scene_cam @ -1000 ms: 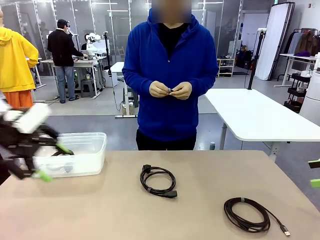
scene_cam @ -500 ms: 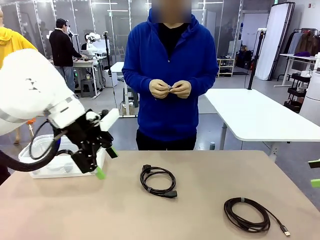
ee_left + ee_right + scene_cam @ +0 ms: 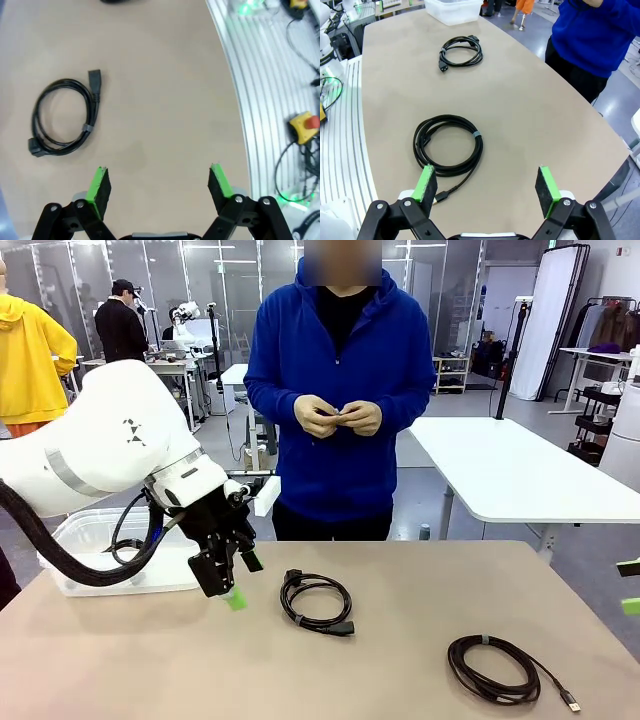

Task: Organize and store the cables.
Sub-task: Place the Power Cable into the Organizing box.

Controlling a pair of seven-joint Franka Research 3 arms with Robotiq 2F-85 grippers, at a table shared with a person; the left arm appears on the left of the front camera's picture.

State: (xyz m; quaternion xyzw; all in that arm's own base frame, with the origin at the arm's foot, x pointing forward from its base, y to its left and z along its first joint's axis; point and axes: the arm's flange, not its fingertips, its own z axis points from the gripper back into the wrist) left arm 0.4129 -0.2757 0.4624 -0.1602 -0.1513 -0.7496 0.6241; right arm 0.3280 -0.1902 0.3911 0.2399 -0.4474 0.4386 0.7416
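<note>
I'm hovering the left gripper (image 3: 242,580), jaws wide and empty, just beside the middle cable (image 3: 88,128), ready to drop over its coil. The right gripper (image 3: 485,182) is hanging wide to the right of the other cable (image 3: 476,135). The bin (image 3: 72,545) is sitting at the table's left edge.

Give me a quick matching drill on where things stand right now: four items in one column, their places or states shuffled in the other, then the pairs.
Column one
1. smaller cable coil
2. larger cable coil
3. clear bin
4. left gripper

Column two
A. fingers open and empty, above the table
B. robot's right near part of the table, one plug end trailing out
C. far left corner of the table
D. middle of the table, in front of the person

Pairs: 1-D, 2-B, 3-C, 4-A
</note>
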